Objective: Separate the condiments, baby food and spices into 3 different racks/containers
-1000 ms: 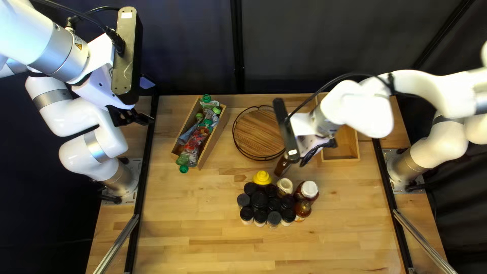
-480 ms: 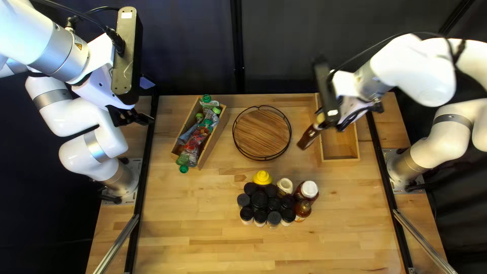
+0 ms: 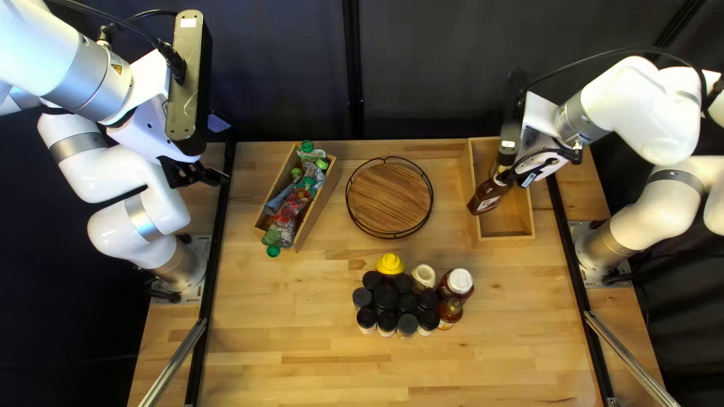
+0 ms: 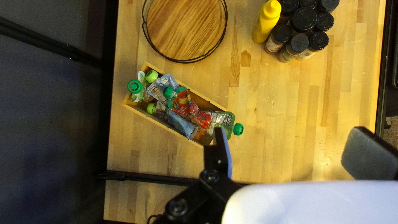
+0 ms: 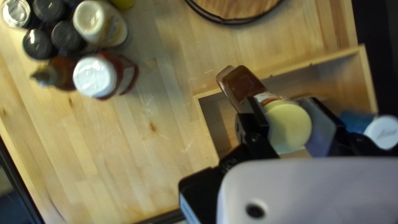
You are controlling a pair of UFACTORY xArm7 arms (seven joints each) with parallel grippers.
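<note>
Over the right wooden box (image 3: 532, 218) in the top left view, my right gripper (image 3: 513, 172) holds a tilted brown bottle (image 3: 489, 197). In the right wrist view my right gripper (image 5: 290, 120) is shut on this bottle, its pale yellow cap (image 5: 289, 126) between the fingers. My left gripper (image 3: 202, 176) hangs near the table's left edge; in the left wrist view this gripper (image 4: 290, 155) stands open and empty. Baby food pouches (image 4: 188, 110) with green caps fill the left box (image 4: 155, 121). Black-lidded spice jars (image 3: 386, 295) stand beside a yellow bottle (image 3: 390, 264) and a white-lidded jar (image 3: 459, 282).
A round wooden tray (image 3: 389, 197) with a black wire rim lies between the two boxes. An amber bottle (image 3: 450, 310) and a cream-lidded jar (image 3: 424, 276) belong to the middle cluster. In the right wrist view a white-capped blue container (image 5: 382, 132) shows beside my gripper.
My right arm has swung rightward in the top left view, carrying the brown bottle from beside the round tray to over the right box. The left arm has not moved.
</note>
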